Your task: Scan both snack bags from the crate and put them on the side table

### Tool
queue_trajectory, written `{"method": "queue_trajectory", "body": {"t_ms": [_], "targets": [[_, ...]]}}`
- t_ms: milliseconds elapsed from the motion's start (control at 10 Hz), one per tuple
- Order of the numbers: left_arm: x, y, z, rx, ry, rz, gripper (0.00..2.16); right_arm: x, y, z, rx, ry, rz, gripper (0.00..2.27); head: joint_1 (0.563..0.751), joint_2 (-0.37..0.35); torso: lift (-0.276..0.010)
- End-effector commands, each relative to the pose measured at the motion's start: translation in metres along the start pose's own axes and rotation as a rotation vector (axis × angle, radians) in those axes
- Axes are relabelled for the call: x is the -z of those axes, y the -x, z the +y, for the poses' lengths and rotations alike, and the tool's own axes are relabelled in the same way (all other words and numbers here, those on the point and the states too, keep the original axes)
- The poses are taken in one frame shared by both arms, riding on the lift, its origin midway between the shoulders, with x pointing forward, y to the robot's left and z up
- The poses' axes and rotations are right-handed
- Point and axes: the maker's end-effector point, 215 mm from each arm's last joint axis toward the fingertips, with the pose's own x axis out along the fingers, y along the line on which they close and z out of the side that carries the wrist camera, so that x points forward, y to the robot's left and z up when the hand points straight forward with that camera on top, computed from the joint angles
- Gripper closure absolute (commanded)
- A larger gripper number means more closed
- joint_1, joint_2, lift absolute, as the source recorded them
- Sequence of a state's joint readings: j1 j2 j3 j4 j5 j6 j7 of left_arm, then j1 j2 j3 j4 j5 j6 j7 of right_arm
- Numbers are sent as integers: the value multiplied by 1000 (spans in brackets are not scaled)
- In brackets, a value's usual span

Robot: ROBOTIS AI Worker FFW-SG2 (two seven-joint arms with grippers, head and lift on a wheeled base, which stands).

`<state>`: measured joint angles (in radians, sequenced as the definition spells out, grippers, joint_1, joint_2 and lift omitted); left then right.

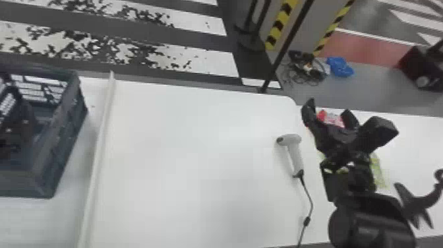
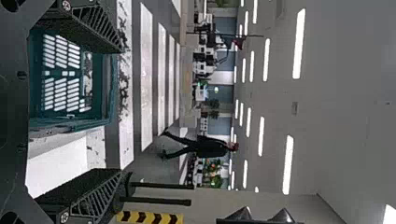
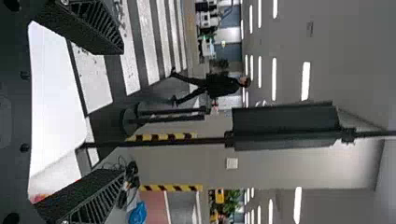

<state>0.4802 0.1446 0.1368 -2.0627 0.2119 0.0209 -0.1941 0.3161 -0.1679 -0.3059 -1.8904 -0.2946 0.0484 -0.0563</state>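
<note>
At three and four o'clock, the red bag (image 1: 331, 119) and green bag (image 1: 379, 172) lie on the side table (image 1: 412, 145), presumably scanned. The right end effector (image 1: 328, 108) is wide, likely to clear them; the left end effector (image 2: 119, 112), also wide, is at the crate (image 1: 62, 132), nine o'clock.

No text, label, brand, number or sign can be read (too blurred to tell).
</note>
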Motion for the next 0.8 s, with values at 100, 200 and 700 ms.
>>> {"method": "queue_trajectory", "body": {"t_ms": [100,200,700], "targets": [[8,-2,-19,5,4,30,87,14,40,93,-107,18,-37,19,695,-168,-87],[13,-2,-30,14,3,37,87,20,54,114,-132,19,-40,19,695,-131,-87],[9,9,-55,36,11,7,87,50,95,151,-181,12,25,19,695,-74,-87]]}}
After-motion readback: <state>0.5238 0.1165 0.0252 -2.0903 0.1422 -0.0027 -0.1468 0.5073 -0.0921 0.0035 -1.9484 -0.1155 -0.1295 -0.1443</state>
